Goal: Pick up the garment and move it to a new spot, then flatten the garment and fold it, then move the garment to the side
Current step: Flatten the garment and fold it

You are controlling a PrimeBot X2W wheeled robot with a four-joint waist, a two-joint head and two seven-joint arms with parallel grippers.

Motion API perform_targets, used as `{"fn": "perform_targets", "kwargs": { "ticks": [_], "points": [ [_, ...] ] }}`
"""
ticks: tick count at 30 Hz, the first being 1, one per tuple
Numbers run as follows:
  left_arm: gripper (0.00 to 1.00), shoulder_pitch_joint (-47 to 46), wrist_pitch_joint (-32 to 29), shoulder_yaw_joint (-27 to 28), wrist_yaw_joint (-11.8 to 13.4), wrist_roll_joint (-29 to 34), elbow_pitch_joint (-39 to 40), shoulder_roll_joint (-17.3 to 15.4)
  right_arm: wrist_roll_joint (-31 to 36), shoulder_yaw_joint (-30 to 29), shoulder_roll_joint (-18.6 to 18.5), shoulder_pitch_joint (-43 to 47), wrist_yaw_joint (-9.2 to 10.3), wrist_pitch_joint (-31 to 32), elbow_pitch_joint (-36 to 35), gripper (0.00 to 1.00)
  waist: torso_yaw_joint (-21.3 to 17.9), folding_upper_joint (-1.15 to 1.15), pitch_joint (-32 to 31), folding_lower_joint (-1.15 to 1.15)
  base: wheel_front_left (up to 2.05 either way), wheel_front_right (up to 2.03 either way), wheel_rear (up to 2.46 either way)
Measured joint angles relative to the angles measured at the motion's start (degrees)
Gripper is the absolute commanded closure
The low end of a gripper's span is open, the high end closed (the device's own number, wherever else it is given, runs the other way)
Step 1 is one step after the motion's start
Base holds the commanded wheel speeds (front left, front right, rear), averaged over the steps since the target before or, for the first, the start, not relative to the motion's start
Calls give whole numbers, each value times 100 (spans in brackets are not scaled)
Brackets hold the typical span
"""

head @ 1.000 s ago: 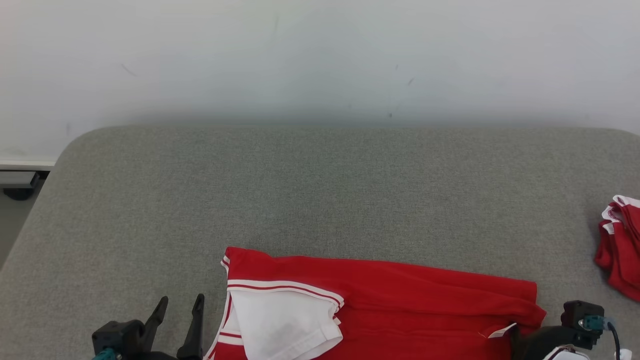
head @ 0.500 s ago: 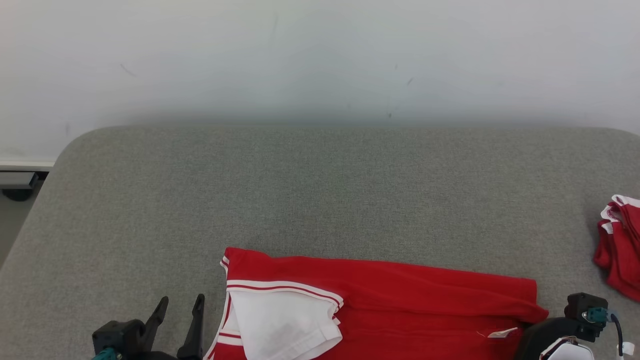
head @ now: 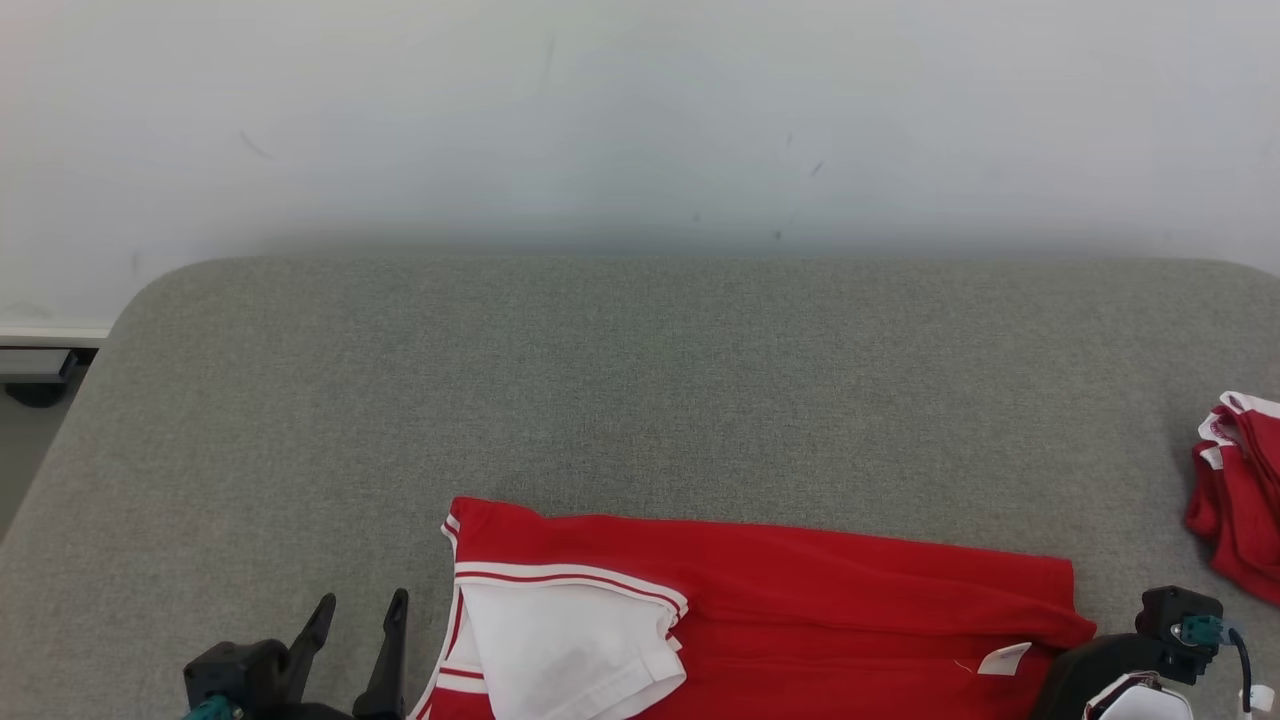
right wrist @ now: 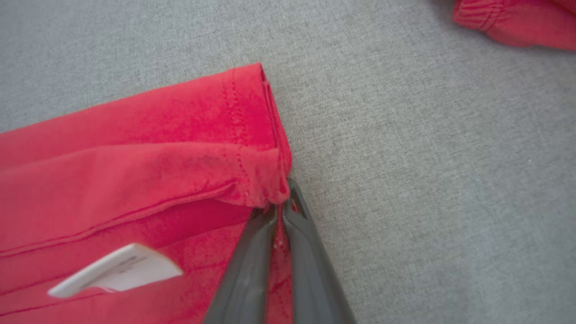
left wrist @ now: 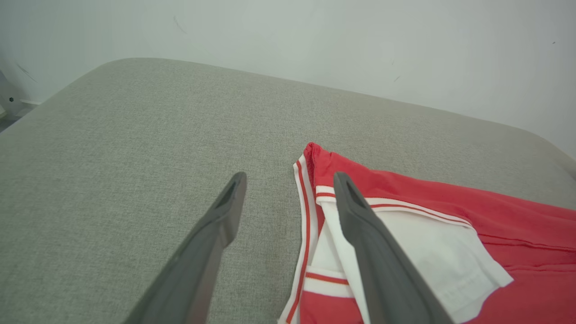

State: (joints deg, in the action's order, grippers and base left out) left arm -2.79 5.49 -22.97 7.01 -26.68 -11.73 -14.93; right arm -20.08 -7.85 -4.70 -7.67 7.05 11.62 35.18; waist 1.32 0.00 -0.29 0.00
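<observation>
The garment is a red shirt with white, red-striped trim, lying folded along the near edge of the grey padded table. Its white sleeve sits at the left end, also seen as the white sleeve from the left wrist. My left gripper stands open just left of that sleeve, one finger over the trim, nothing between the fingers. My right gripper is shut on the hem corner of the garment at its right end; its body shows at the lower right.
A second red and white bundle of cloth lies at the table's right edge, also the red bundle in the right wrist view. A white label sticks out of the shirt. A pale wall rises behind the table.
My right gripper has closed on the shirt's right hem corner and its body has shifted slightly right and up. The left gripper has stayed put.
</observation>
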Motion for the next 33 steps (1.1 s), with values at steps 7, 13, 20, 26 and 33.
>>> {"fn": "perform_targets", "kwargs": {
  "ticks": [7,13,20,26,33],
  "points": [
    [0,1,-23,-14,-4,0,2,0,-11,47,-2,7,-58,9,56,0,-3,0,-2,0,0,0,0],
    [0,4,-24,-15,-5,-1,3,-1,-14,69,-78,64,-154,47,-25,0,-8,0,-11,0,0,0,0],
    [0,10,-24,-9,-4,-9,7,-8,-296,44,-63,164,-477,16,-457,0,-45,0,-29,0,0,0,0],
    [0,14,-24,-8,-4,-11,8,-12,-324,44,-138,431,-605,101,-860,0,-88,0,-50,0,0,0,0],
    [0,16,-25,-9,-4,-19,9,-10,-348,8,-170,620,-620,249,-1192,0,-123,0,-65,0,0,0,0]
  ]
}}
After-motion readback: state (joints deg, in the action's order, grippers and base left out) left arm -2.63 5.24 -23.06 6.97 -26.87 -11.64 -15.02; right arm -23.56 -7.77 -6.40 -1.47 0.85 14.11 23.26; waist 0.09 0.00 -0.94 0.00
